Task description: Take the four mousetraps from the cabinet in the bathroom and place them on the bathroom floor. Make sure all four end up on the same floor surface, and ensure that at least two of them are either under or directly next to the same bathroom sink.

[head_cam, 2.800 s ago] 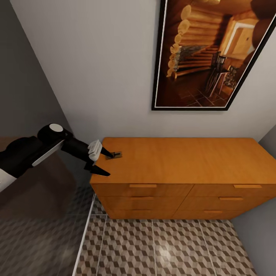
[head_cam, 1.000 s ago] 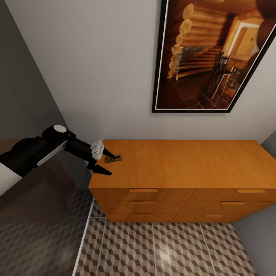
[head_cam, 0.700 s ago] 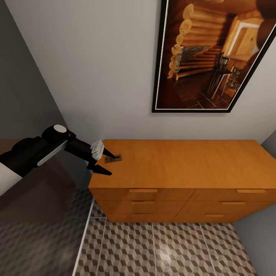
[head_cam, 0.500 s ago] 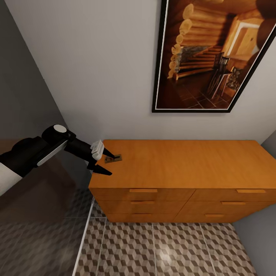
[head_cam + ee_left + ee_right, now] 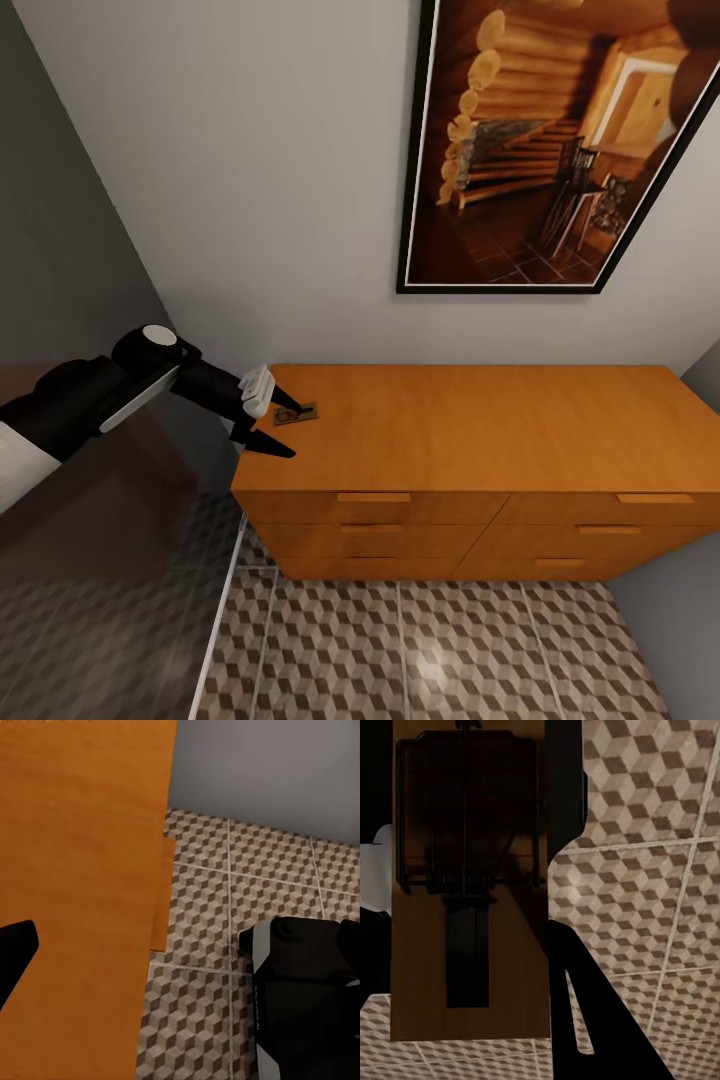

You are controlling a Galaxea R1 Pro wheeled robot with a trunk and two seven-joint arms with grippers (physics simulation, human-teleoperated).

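The left pincer (image 5: 274,428) sits spread wide at the cabinet's (image 5: 480,430) left corner, mid-left of frame, I'd guess lining up a grab on the mousetrap (image 5: 296,413) lying flat by its upper finger. The right pincer (image 5: 472,907) is clamped on another mousetrap (image 5: 469,967): a brown wooden slab with dark wire, hanging over the bathroom floor (image 5: 645,870).

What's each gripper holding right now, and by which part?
The right gripper holds a mousetrap, clamped across its two long edges. The left gripper is open and holds nothing, one fingertip beside another mousetrap on the cabinet.
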